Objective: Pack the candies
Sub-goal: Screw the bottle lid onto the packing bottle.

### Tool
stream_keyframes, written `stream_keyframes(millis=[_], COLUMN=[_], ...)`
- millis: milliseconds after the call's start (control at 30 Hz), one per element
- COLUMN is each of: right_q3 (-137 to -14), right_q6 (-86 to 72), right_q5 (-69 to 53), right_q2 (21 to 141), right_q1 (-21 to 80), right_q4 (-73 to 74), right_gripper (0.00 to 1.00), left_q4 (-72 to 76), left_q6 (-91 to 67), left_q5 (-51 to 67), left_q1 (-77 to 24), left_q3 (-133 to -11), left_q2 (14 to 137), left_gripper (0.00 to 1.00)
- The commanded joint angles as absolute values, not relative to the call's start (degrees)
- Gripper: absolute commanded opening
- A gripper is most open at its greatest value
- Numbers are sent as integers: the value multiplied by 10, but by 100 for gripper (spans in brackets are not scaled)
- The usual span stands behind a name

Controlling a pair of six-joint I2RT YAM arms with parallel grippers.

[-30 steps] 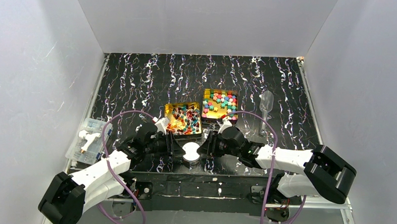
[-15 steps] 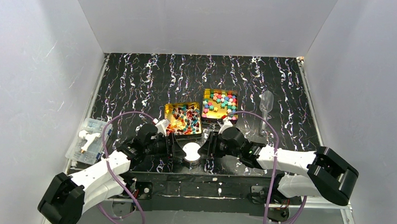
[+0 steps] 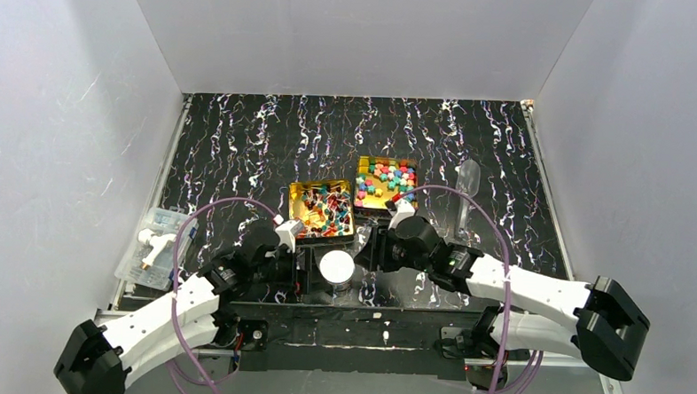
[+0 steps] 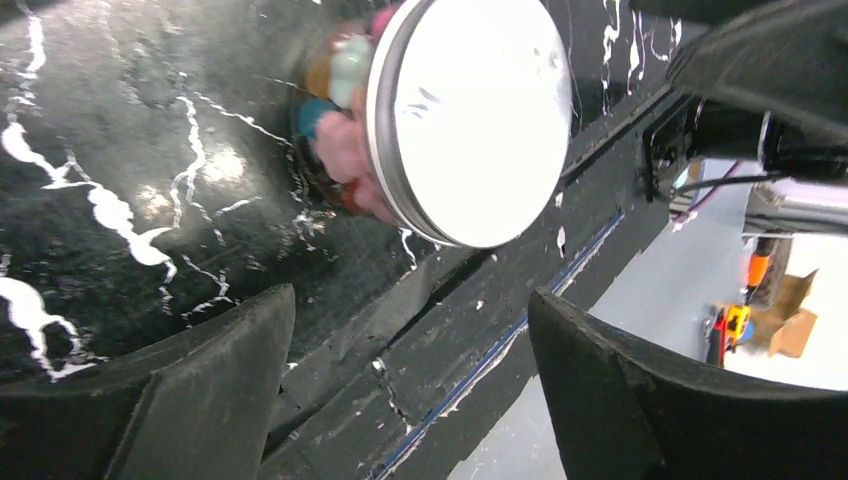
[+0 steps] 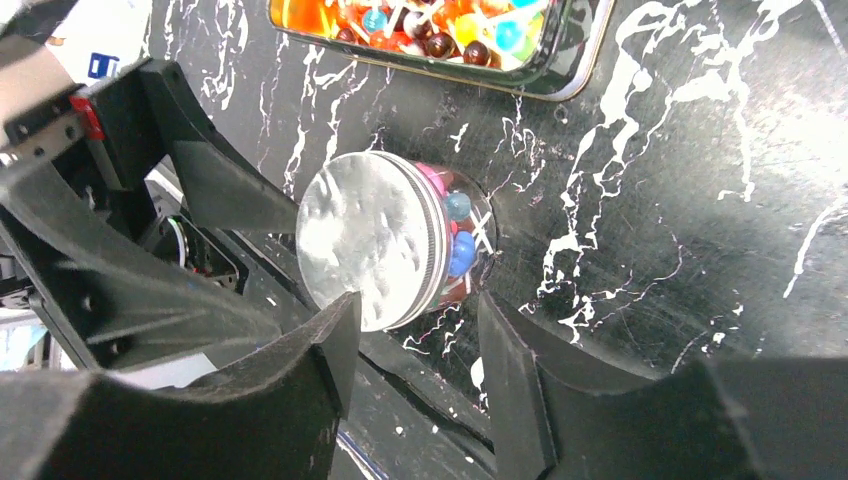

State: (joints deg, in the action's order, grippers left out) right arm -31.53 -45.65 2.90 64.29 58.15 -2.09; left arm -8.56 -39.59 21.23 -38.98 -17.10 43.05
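A small clear jar with a round white lid stands near the table's front edge, with candies showing through its glass. More candies fill two gold tins: round lollipops and star-shaped ones. My left gripper is just left of the jar, open; in the left wrist view its fingertips are short of the lid, with nothing between them. My right gripper is just right of the jar, open, its tips close to the lid without holding it.
A clear plastic scoop lies right of the tins. A clear plastic box with white parts sits at the left table edge. The table's front edge runs right under both grippers. White walls enclose the black marbled table.
My left gripper has opened wide and pulled back from the jar's lid. The right gripper has opened a little and shifted slightly away. The jar stays in place.
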Motion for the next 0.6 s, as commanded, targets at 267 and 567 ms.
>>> stream_keyframes(millis=[267, 567], right_q3=[-370, -372], right_q6=[-364, -342], right_q5=[70, 83], right_q2=[550, 527], right_q1=[584, 584], right_q4=[91, 114], right_gripper=[69, 78], left_q4=[-125, -64], left_q6=[-357, -282], left_q5=[37, -325], left_q1=[-540, -797], left_q3=[-207, -199], left_q2=[369, 398], left_gripper=[98, 98])
